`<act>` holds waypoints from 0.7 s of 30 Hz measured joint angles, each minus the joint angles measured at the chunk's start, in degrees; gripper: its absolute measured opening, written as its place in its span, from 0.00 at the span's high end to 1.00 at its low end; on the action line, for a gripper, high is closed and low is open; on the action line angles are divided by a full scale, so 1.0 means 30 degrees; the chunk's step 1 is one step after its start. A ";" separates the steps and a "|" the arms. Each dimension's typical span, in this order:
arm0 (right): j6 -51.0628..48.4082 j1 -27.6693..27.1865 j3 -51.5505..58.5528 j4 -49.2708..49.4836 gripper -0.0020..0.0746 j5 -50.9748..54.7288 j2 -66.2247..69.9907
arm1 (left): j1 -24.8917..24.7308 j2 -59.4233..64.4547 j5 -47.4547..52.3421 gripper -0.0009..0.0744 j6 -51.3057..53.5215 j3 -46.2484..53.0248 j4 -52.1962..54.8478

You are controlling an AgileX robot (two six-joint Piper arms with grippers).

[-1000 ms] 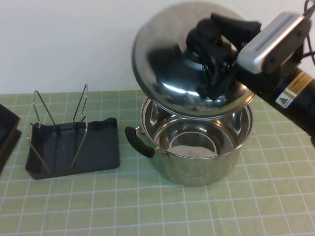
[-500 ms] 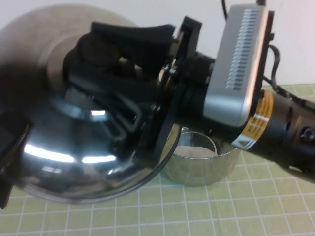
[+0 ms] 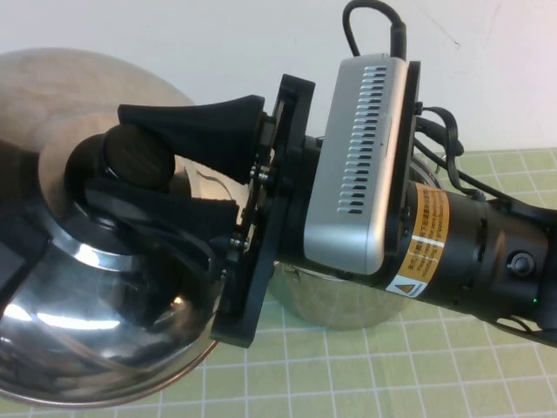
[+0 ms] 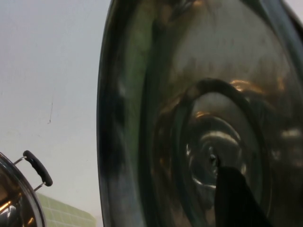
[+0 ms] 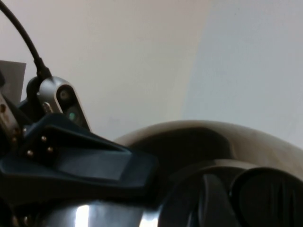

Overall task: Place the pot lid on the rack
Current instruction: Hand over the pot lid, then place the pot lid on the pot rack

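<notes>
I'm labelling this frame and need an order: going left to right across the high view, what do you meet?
pot lid → its black knob, clamped by the right hand → silver wrist camera → right arm's black forearm. The left hand is out of this view.

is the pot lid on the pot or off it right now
Off. The right gripper holds the lid by its knob, raised beside the pot.

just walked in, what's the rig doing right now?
The right hand grips the black knob of the round shiny steel pot lid and holds it in the air, close to the high camera. The steel pot sits mostly hidden behind the arm. The rack is out of view. The left hand's camera faces the lid's underside.
</notes>
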 joint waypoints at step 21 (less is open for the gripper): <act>-0.3788 0.0079 -0.0065 0.0576 0.35 -0.0108 -0.2895 | 0.0000 0.1662 0.4443 0.76 0.2536 -0.3523 0.7494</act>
